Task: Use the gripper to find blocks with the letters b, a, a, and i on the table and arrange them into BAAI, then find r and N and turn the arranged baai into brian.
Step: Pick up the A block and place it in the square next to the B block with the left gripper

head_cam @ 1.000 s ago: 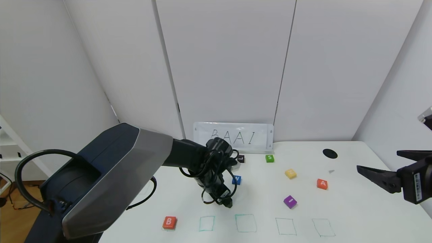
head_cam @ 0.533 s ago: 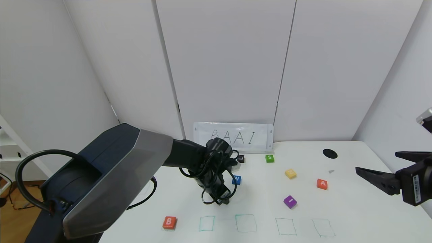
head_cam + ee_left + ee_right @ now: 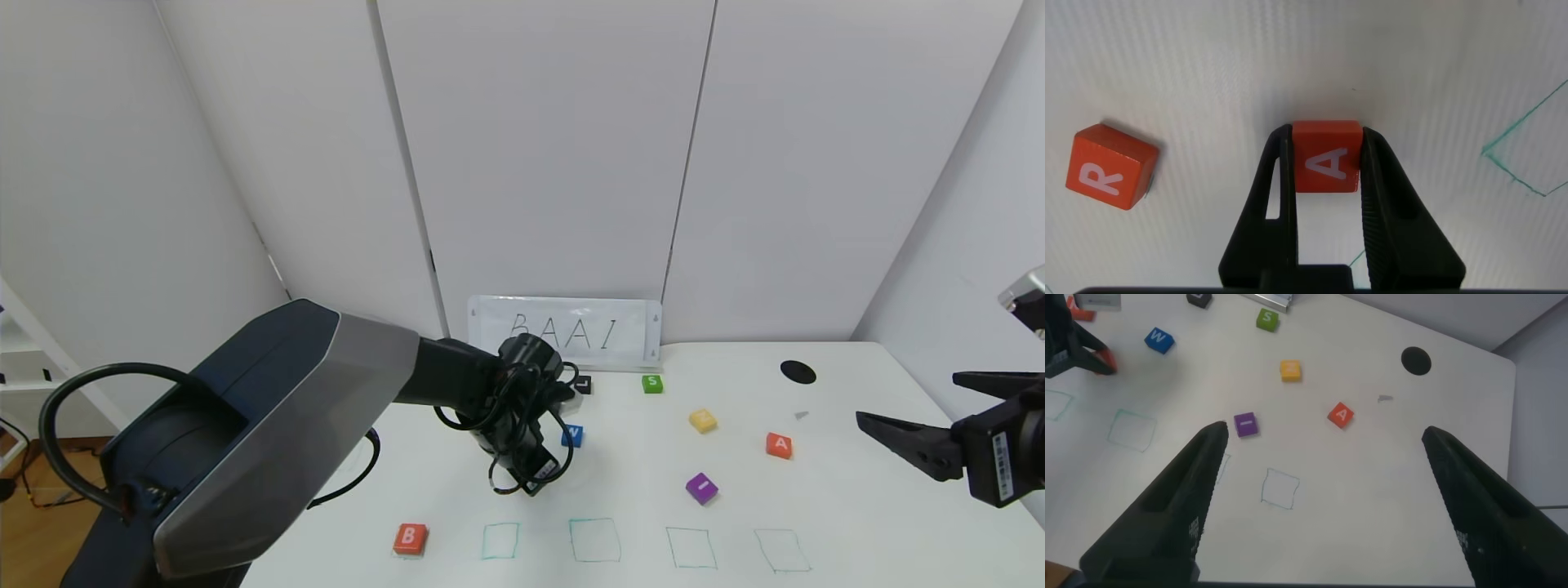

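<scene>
Head view: the B block [image 3: 410,538] sits in the first of five green squares drawn along the near edge of the worktop [image 3: 849,506], at about 7 o'clock from the worktop's middle. The other four squares hold nothing. The left end effector [image 3: 540,483] hangs near the middle, just at 12 o'clock of the second and third squares; what it grips is hidden here by its own body. A second A block [image 3: 780,445] and the purple I block [image 3: 701,487] lie loose toward 3 o'clock, well apart from the row. A blue W block [image 3: 572,435], a yellow block [image 3: 703,420], a green S block [image 3: 651,383] and a black block [image 3: 582,385] lie farther back. The right end effector [image 3: 922,412] is held at the 3 o'clock edge, spread wide and holding nothing.

Left wrist view: the left end effector [image 3: 1327,163] is closed narrow on an A block [image 3: 1327,155], one finger on each side. The R block [image 3: 1110,166] lies apart on the bare worktop.

Right wrist view: the right end effector [image 3: 1323,441] is wide open above the I block [image 3: 1245,424] and the loose A block [image 3: 1341,415].

Judged so: one letter placed, one in hand, then the second A and I remain, and afterwards the whole change to BRIAN. No N block can be made out.
</scene>
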Available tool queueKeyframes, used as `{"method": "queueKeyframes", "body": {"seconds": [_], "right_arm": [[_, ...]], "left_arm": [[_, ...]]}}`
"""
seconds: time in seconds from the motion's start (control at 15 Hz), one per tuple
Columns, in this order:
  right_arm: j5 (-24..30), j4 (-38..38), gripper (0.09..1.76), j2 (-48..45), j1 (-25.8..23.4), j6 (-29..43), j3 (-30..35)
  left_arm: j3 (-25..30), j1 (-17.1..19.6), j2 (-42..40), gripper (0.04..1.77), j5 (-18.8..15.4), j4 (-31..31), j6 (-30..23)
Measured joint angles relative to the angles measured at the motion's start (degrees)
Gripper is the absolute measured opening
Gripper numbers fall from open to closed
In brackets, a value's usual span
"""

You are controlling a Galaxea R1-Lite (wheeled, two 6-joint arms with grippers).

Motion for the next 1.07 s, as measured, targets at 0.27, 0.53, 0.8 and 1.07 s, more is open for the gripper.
{"method": "queueKeyframes", "body": {"seconds": [0.27, 0.53, 0.8, 1.07], "right_arm": [[-0.01, -0.02, 1.71, -0.09, 0.15, 0.07, 0.07], [-0.01, -0.02, 1.71, 0.02, 0.17, 0.11, 0.11], [0.00, 0.06, 1.71, 0.11, 0.87, 0.05, 0.43], [0.00, 0.06, 1.71, 0.06, 1.77, 0.10, 0.68]], "left_arm": [[0.06, 0.11, -0.28, 0.50, 0.00, 0.20, 0.06], [1.24, -0.09, -2.88, 0.50, -0.22, 2.11, 0.52], [6.67, 0.77, -7.72, 0.50, -0.48, 4.60, 7.20], [16.57, 1.55, -12.85, 0.50, -2.17, 2.90, 16.84]]}}
